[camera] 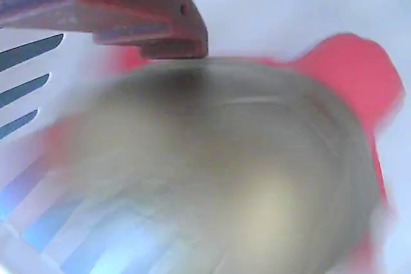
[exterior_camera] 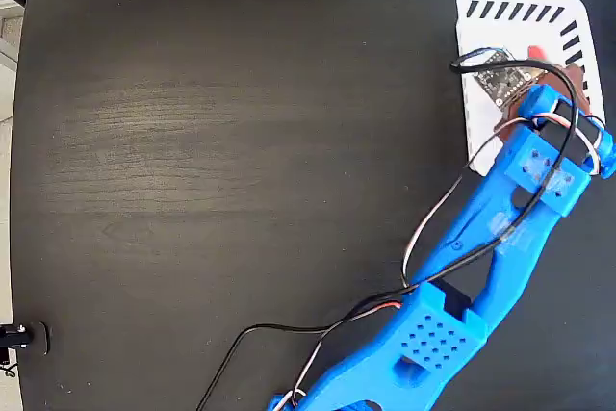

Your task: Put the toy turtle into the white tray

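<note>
In the fixed view the left and middle of the black desk (exterior_camera: 241, 141) lie bare, with only a small dark fitting (exterior_camera: 21, 337) at its lower left edge. From the bottom middle the blue arm (exterior_camera: 462, 276) rises slantwise to the right, black, white and red wires (exterior_camera: 433, 228) trailing along it, and its end reaches over the white tray (exterior_camera: 525, 2), which sits at the far right corner of the desk with dark slanted slots along its top and right edges. The gripper (exterior_camera: 544, 79) hangs over the tray's middle, and just beyond its tip a scrap of red-pink shows, with the gripper's black-and-white patterned camera board to its left; the scrap looks to be the toy turtle (exterior_camera: 536, 53), inside the tray's outline. In the wrist view the turtle (camera: 225, 171) fills nearly the whole picture, blurred: a silvery-beige domed shell with red-pink parts at the upper right and left, white tray surface and slots (camera: 26, 81) behind it. One pinkish finger (camera: 128, 11) touches the top of the shell; the other finger is out of view, so whether the gripper is clamped on the turtle cannot be told.
</note>
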Available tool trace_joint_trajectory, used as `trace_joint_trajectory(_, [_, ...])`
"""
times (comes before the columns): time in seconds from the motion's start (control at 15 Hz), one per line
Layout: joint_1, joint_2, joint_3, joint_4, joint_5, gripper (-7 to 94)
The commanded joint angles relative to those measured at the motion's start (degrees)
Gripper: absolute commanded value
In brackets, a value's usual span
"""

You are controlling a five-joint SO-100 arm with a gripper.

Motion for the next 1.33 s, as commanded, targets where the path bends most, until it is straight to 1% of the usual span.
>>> trace_joint_trajectory(0.0, [0.8,3.2,-1.1,0.7,0.5,62])
trace_joint_trajectory(0.27, [0.8,4.8,-1.7,0.7,0.4,62])
trace_joint_trajectory(0.33, [1.1,7.3,-1.1,0.2,1.2,58])
trace_joint_trajectory(0.47, [2.5,14.7,1.6,-1.3,4.3,44])
trace_joint_trajectory(0.6, [2.3,21.7,5.9,-1.8,5.5,29])
trace_joint_trajectory(0.73, [1.8,29.4,12.6,-4.1,7.5,18])
trace_joint_trajectory(0.8, [1.1,34.2,17.7,-6.0,8.3,11])
trace_joint_trajectory(0.87, [-0.8,39.5,24.2,-7.7,8.5,4])
trace_joint_trajectory(0.93, [-3.3,45.1,31.7,-10.3,9.3,0])
trace_joint_trajectory(1.07, [-9.4,57.6,49.0,-17.8,10.1,0])
trace_joint_trajectory(1.27, [-22.5,71.6,70.2,-26.7,9.5,0])
